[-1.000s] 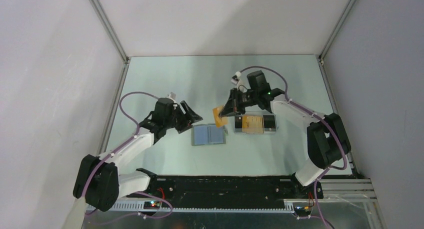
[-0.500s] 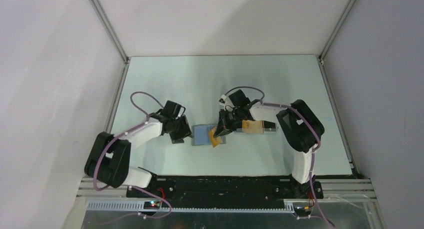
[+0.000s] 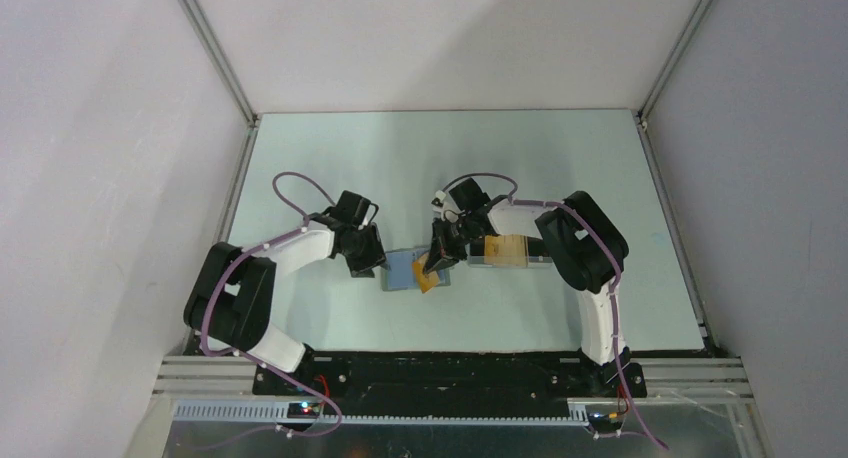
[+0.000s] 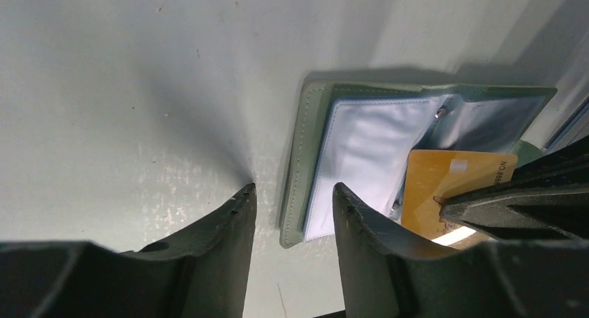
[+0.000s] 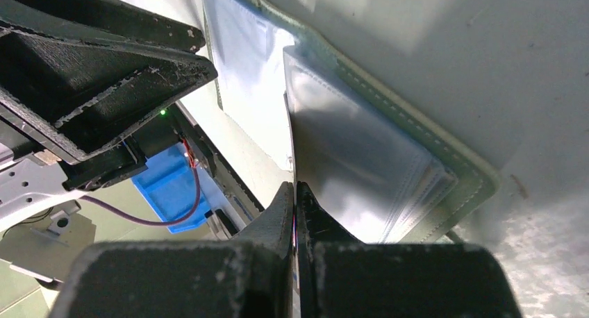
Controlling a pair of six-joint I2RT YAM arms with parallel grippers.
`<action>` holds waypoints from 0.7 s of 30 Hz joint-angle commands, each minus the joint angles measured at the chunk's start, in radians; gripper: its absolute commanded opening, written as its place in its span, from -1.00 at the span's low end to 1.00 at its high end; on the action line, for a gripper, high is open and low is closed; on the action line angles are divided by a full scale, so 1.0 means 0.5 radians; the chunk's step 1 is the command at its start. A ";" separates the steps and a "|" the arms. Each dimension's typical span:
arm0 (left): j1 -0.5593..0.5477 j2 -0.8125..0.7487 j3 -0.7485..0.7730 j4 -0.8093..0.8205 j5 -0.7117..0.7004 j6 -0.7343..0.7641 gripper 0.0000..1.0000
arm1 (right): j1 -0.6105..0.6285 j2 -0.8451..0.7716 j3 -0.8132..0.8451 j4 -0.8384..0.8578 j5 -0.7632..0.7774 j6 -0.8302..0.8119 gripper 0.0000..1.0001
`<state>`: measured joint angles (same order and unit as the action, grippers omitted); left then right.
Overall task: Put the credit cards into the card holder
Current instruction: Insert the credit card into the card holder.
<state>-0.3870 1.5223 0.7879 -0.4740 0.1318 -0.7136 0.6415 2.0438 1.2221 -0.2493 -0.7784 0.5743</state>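
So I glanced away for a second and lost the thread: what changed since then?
The right tool, shut on an orange credit card, swung from the tray down and left, bringing the card over the open card holder. The left tool moved in to its left edge, jaws narrowing but open. Card holder and tray stayed put.

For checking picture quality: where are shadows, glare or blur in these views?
Left wrist view: shadow of the left claw darkens the pale green table; right wrist view: bright glare on the open grey-green folding wallet; top view: table evenly lit.
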 commanded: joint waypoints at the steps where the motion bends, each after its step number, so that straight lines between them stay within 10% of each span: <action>1: -0.022 0.054 0.022 0.003 -0.078 0.058 -0.02 | -0.025 0.041 0.099 -0.046 0.006 -0.074 -1.00; 21: -0.054 0.164 0.115 -0.050 -0.118 0.127 -0.28 | -0.005 0.291 0.417 -0.183 -0.180 -0.175 -1.00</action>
<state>-0.4057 1.5707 0.8310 -0.4908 0.1181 -0.6868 0.6308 2.1605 1.3869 -0.3233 -0.8371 0.5186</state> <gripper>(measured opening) 0.366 0.010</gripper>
